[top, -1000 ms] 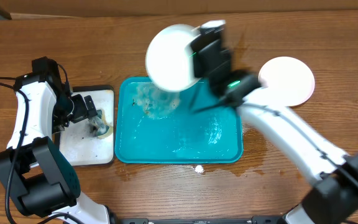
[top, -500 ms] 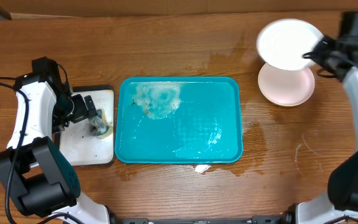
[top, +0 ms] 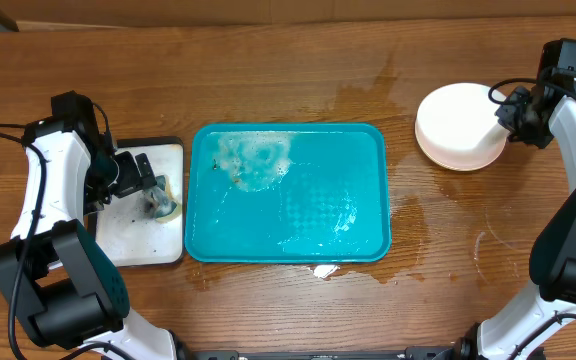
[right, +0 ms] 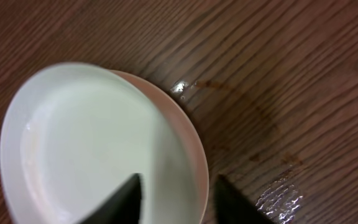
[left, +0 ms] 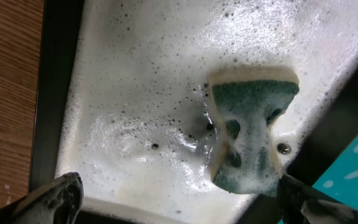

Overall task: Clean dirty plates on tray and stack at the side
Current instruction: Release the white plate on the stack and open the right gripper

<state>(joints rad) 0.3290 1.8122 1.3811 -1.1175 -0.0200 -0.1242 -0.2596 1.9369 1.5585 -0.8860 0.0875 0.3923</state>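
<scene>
step: I'm at the stacking stage; the white round plate (top: 455, 122) sits on the pale pinkish plate (right: 188, 158) at the upper right of the overhead frame, well apart from the large teal-blue rectangular plastic tray (top: 288, 192)
right gripper (top: 511, 115): at the stack's right rim, jaws parted, rim lying between them; whether it grips I cannot tell
left gripper (left: 176, 196): spread wide, holding nothing, above the soapy green-and-yellow sponge (left: 248, 127)
next: I judge a clean retreat from the rim without nudging the stack
plate look: glossy, clean, slightly off-centre on the lower one
</scene>
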